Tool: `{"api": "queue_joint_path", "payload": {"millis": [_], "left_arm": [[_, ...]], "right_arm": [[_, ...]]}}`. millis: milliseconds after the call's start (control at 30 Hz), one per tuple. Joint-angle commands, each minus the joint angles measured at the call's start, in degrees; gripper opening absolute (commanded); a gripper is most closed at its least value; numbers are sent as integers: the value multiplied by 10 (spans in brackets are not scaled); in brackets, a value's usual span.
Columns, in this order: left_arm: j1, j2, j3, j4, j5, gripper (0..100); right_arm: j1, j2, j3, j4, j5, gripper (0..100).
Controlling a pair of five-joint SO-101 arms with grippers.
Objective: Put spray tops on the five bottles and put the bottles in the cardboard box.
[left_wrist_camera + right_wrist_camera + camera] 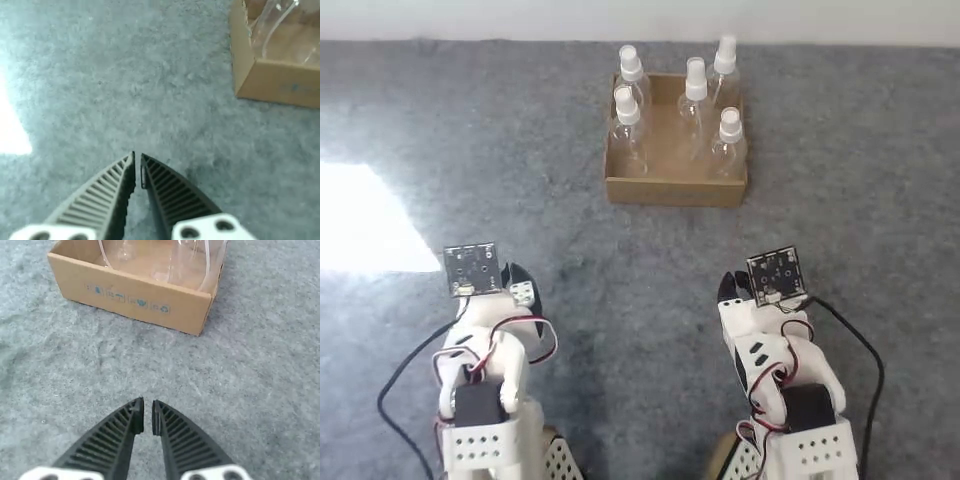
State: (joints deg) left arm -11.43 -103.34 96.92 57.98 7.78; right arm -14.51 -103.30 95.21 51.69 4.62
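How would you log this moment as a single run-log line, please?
bottles: five, spray tops on, upright in cardboard box | left gripper: shut, empty | right gripper: shut, empty | task: appears complete

Light is bright but uneven over the grey table [850, 170]. One white glare patch [360, 225] burns out its left side; the cardboard box [675, 190] casts only a faint shadow.

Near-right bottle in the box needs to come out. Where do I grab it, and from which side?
I'd take the near-right bottle at its neck, just under the white spray top, coming straight down from above. It stands upright, the box wall covers its lower body, and another bottle stands close beside it.
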Motion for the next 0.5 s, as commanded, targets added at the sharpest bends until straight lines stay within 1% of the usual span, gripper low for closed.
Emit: {"api": "queue_joint_path", "payload": {"millis": [0,100,233,467], "left_arm": [[3,-9,-4,32,-7,12],[2,-9,-4,49,-7,12],[0,-9,-4,51,-7,12],[2,-9,-4,98,-8,12]], "right_arm": [[2,-7,12,4,-3,6],[2,-7,12,38,-40,6],[1,-7,12,84,-84,6],[0,-7,12,180,-84,6]]}}
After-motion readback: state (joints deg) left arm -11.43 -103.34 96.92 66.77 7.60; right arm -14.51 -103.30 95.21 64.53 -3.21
